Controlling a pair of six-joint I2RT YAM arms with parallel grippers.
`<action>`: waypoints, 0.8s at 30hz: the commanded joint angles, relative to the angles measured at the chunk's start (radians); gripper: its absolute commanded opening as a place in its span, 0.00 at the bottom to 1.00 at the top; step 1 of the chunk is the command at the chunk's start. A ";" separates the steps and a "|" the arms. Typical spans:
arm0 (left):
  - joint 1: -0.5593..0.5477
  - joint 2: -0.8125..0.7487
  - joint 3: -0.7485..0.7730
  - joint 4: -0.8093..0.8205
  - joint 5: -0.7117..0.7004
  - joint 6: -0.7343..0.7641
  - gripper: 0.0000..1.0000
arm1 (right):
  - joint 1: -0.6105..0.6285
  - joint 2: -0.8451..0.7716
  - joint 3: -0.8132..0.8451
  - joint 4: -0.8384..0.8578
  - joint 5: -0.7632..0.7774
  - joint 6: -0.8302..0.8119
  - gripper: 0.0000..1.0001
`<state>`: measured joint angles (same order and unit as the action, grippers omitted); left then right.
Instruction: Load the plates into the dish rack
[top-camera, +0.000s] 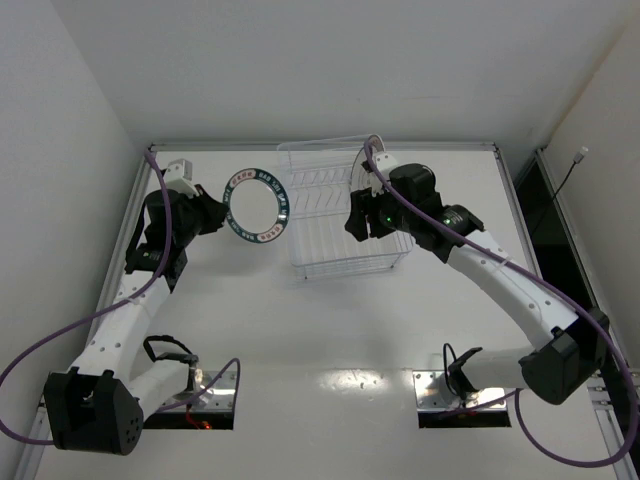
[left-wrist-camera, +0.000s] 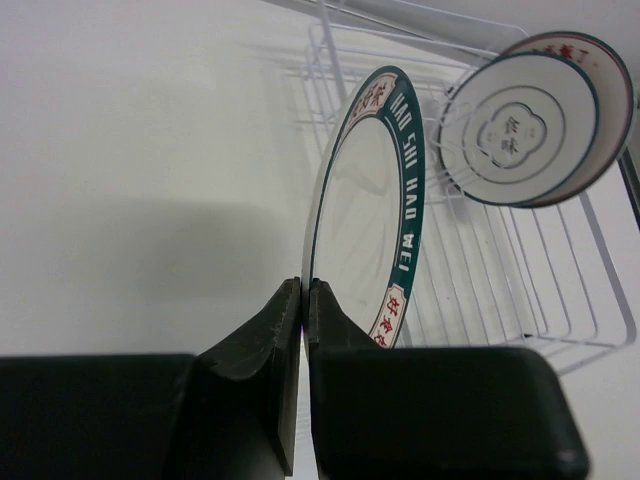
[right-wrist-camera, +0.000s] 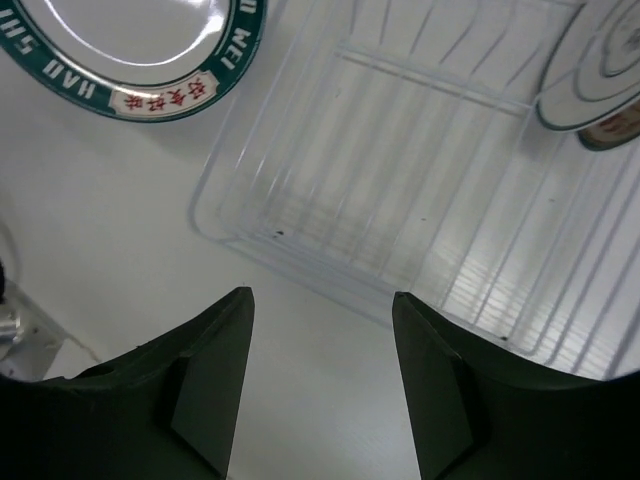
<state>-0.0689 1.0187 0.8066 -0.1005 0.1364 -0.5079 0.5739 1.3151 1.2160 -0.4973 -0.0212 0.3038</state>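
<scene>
white bench, white walls, one thin lead

a glossy white bench (top-camera: 330, 330) takes up most of the top view, with a bright patch of glare (top-camera: 350, 380) near its front. thin metal edging (top-camera: 320, 146) runs along its far side. white walls (top-camera: 300, 60) rise behind and at both sides. against the right wall hangs a thin dark lead (top-camera: 572, 170) with a small white plug (top-camera: 581, 154) at its end. a dark gap (top-camera: 530, 200) lies just beside the bench's right edge.
</scene>
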 joint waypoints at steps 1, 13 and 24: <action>-0.016 -0.023 -0.006 0.131 0.139 0.026 0.00 | -0.054 -0.020 -0.074 0.202 -0.328 0.044 0.55; -0.016 -0.023 -0.017 0.206 0.321 0.035 0.00 | -0.180 0.068 -0.133 0.468 -0.585 0.109 0.57; -0.016 0.020 -0.017 0.260 0.474 0.025 0.00 | -0.247 0.217 -0.162 0.732 -0.733 0.233 0.61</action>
<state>-0.0738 1.0290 0.7811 0.0422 0.5137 -0.4786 0.3275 1.4685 1.0672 0.0639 -0.6476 0.4808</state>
